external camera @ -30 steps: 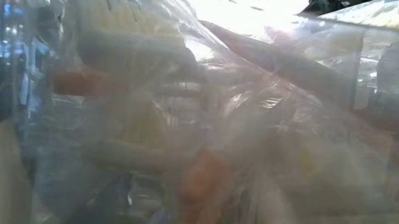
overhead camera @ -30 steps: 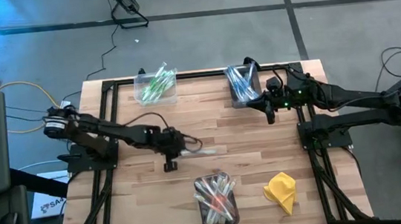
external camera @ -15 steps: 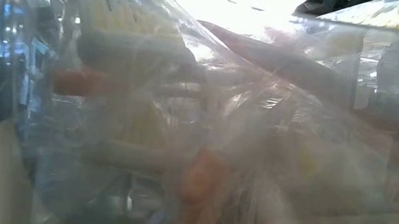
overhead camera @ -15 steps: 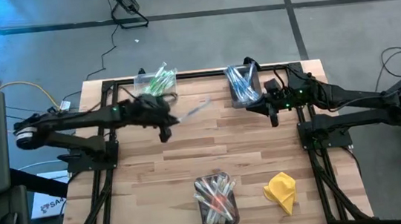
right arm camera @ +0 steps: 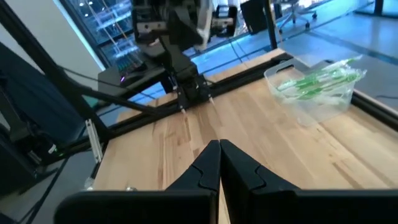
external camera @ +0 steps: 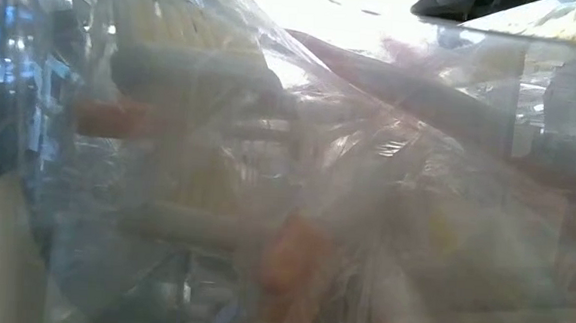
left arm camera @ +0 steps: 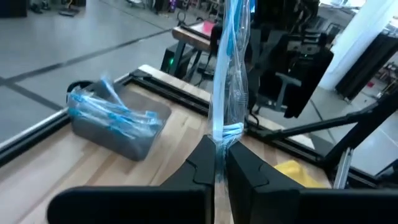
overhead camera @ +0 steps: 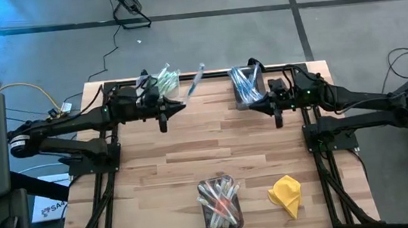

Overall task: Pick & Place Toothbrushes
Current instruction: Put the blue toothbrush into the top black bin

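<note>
My left gripper (overhead camera: pixel 181 102) is raised over the far left of the table, shut on a clear-wrapped toothbrush (overhead camera: pixel 194 81) with blue accents. Behind it a clear bin (overhead camera: pixel 159 87) holds green toothbrushes (right arm camera: pixel 314 79). A second bin (left arm camera: pixel 118 124) at the far right holds blue toothbrushes (overhead camera: pixel 246 84). My right gripper (overhead camera: pixel 258 105) hovers shut and empty just in front of that bin. A third bin (overhead camera: pixel 219 203) near the front edge holds red ones and fills the low view (external camera: pixel 287 181). My left gripper pinches the wrapped toothbrush's lower end (left arm camera: pixel 219 138) between its two fingers (left arm camera: pixel 200 163). The fingers lie about level, coming from the table's left. The toothbrush is lifted clear and sticks out past the fingertips, its free end (overhead camera: pixel 201 69) toward the far edge.
A crumpled yellow cloth (overhead camera: pixel 285 195) lies at the front right. A black frame rail (overhead camera: pixel 207 74) runs along the table's far edge, with more rails down both sides. The wooden top (overhead camera: pixel 215 147) between the bins is bare.
My left gripper has risen from the table's middle and gone toward the far edge, tipping from pointing down to level. It stays shut on the toothbrush, which lay on the wood and is now lifted clear, its free end swung toward the far edge.
</note>
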{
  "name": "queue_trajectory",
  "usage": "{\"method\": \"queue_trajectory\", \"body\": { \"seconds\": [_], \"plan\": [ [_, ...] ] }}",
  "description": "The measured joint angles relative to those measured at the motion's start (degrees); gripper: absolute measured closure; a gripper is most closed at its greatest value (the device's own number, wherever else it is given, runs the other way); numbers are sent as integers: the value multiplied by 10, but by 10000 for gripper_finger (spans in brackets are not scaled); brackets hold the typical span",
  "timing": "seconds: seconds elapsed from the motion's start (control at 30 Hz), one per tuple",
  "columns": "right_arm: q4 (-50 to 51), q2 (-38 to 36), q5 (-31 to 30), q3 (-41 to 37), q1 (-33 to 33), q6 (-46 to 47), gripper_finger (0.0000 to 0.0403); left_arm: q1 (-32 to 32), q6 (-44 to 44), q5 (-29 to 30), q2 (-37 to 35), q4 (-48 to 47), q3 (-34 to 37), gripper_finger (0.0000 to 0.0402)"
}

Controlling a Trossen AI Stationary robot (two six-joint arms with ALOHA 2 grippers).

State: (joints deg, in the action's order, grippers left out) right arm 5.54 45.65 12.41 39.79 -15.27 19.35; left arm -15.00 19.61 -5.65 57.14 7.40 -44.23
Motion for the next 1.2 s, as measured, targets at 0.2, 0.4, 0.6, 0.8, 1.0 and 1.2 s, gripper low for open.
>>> {"method": "queue_trajectory", "body": {
  "seconds": [0.2,0.4,0.6,0.8,1.0,1.2],
  "plan": [
    [-58,25,-5,0,0,-2,401,0,1,0,1,-5,0,394],
    [-129,72,-2,0,0,2,401,0,1,0,1,-17,0,394],
    [-206,126,16,0,0,19,401,0,1,0,1,-16,0,394],
    [-282,170,16,0,1,21,363,0,1,1,1,-20,0,394],
    [-391,225,-1,0,8,56,267,0,1,2,1,-20,0,394],
    [-521,299,-6,1,18,59,212,0,2,2,1,-34,0,394]
  ]
}}
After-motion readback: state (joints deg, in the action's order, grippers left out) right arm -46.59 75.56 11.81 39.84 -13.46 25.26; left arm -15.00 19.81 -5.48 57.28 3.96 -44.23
